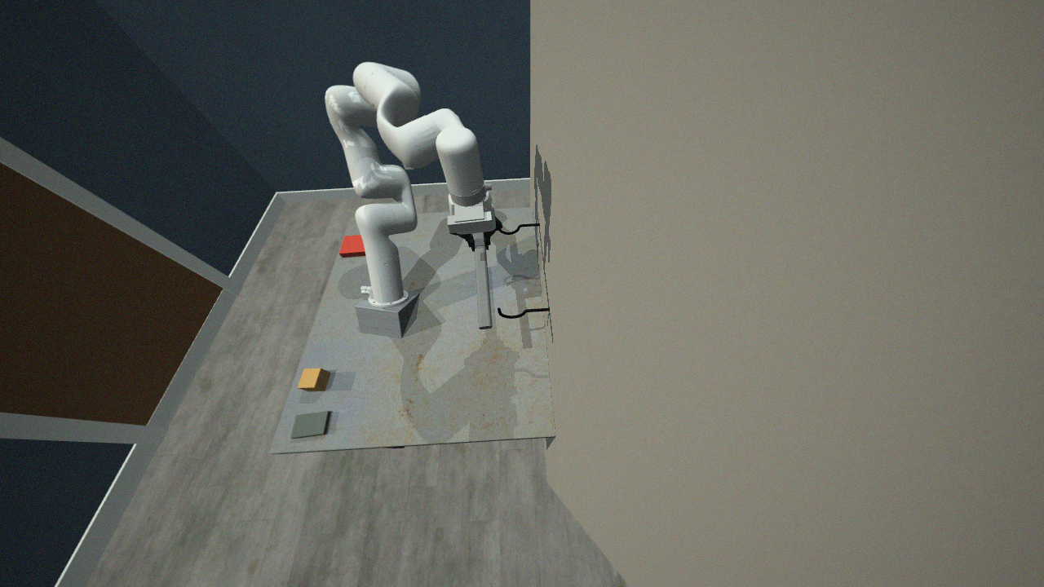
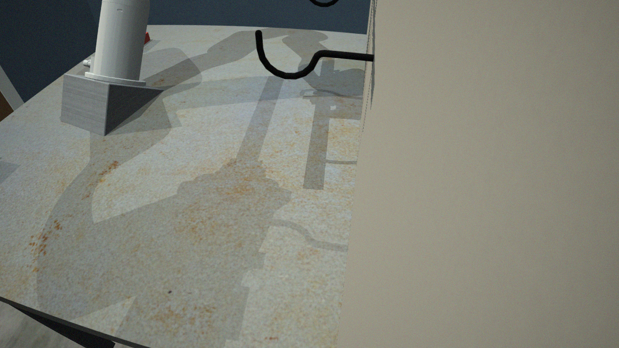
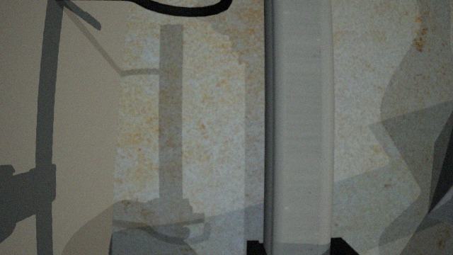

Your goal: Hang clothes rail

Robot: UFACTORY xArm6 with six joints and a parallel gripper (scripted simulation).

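My gripper [image 1: 474, 239] is shut on the clothes rail [image 1: 482, 284] [image 3: 301, 127], a pale grey bar, and holds it near its middle in the air, level and parallel to the wall. Two black wall hooks stick out of the beige wall: the far hook [image 1: 515, 227] just beside the gripper, the near hook [image 1: 519, 314] [image 2: 285, 71] beside the rail's near end. The rail hangs a little to the side of the hooks, away from the wall, and does not rest in them. In the wrist view the near hook [image 3: 184, 10] curves at the top, left of the rail.
The beige wall [image 1: 766, 292] stands along the table's right edge. The arm's base block [image 1: 385, 315] [image 2: 101, 106] stands on the rusty table. A red block [image 1: 351, 244], an orange block [image 1: 313, 377] and a grey-green tile [image 1: 310, 424] lie on the left.
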